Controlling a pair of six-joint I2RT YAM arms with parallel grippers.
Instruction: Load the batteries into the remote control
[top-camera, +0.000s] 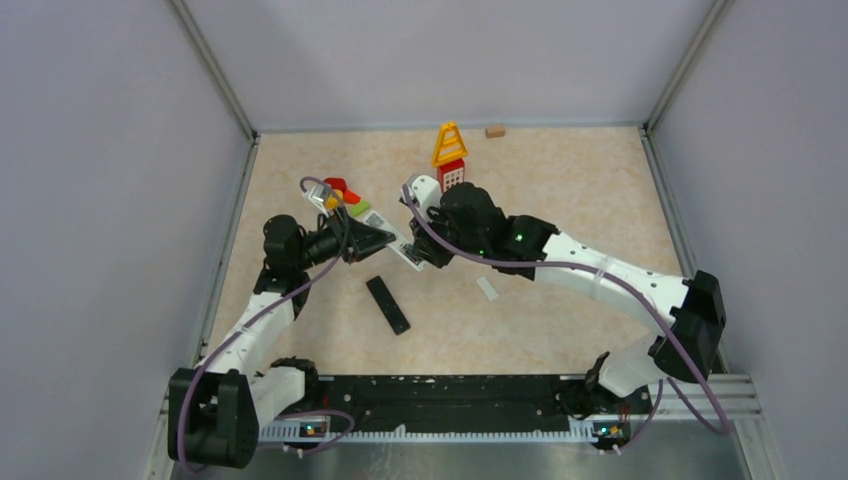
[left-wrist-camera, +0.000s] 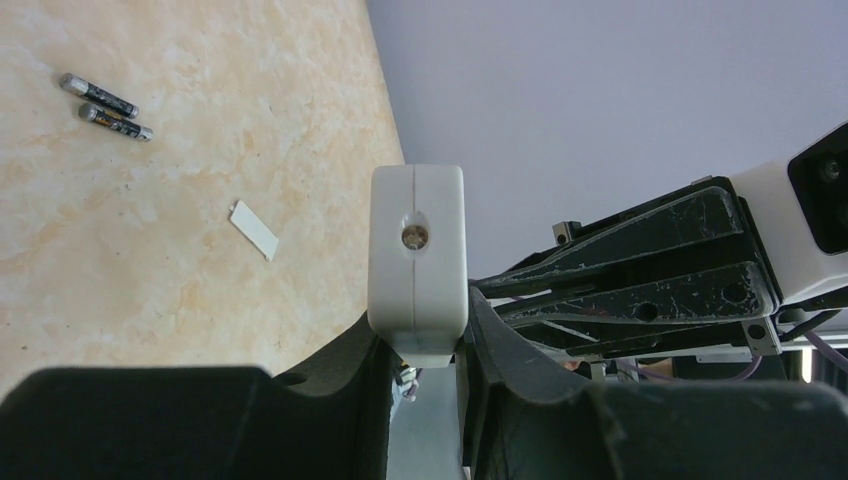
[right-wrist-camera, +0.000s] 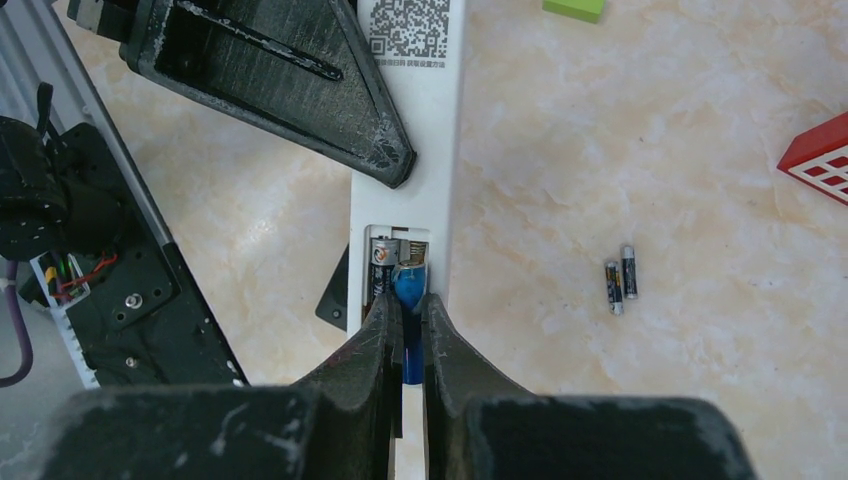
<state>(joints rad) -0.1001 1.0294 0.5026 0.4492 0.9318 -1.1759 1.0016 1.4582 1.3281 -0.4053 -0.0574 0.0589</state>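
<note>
My left gripper is shut on the white remote control and holds it above the table; its end face sticks out between the fingers. The remote's back faces up with the battery bay open, and one dark battery lies in it. My right gripper is nearly shut, its fingertips over a blue-wrapped battery whose tip sits in the bay beside the dark one. Two more batteries lie side by side on the table, and they also show in the left wrist view.
A black remote-like bar lies on the table under the arms, and a small white strip lies to its right. A yellow and red toy tower, red and green blocks and a small brown block stand farther back.
</note>
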